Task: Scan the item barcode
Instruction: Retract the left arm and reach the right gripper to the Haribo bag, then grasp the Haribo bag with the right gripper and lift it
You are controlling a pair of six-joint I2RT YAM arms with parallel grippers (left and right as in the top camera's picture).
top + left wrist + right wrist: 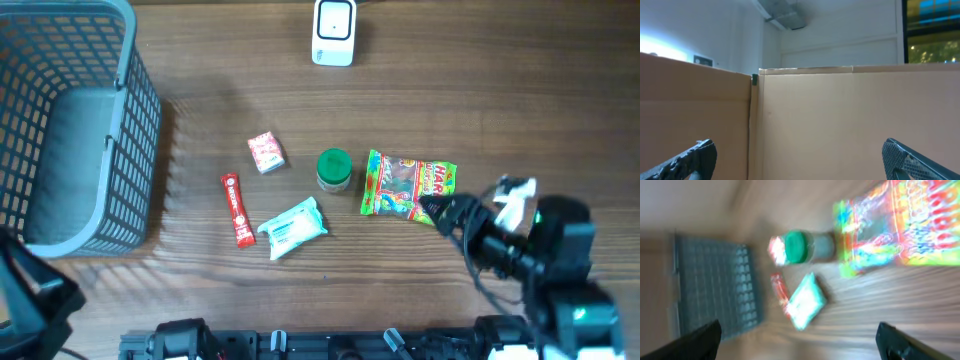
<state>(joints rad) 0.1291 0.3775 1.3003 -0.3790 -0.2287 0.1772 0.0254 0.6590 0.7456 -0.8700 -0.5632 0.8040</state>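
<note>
Though agape, right tool (438, 209) still well above candy bag (400, 183).

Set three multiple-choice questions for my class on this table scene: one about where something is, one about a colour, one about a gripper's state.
1. Where on the table does the grey basket stand?
A. far left
B. centre
C. far right

2. What colour is the lid of the jar?
A. red
B. green
C. blue

3. How does the right gripper stand?
A. shut on the jar
B. shut on the basket
C. open, gripping nothing

Answers:
1. A: the basket fills the left edge of the overhead view.
2. B: the round lid shows green in the overhead and right wrist views.
3. C: its fingers stand wide apart with nothing between them.
</note>
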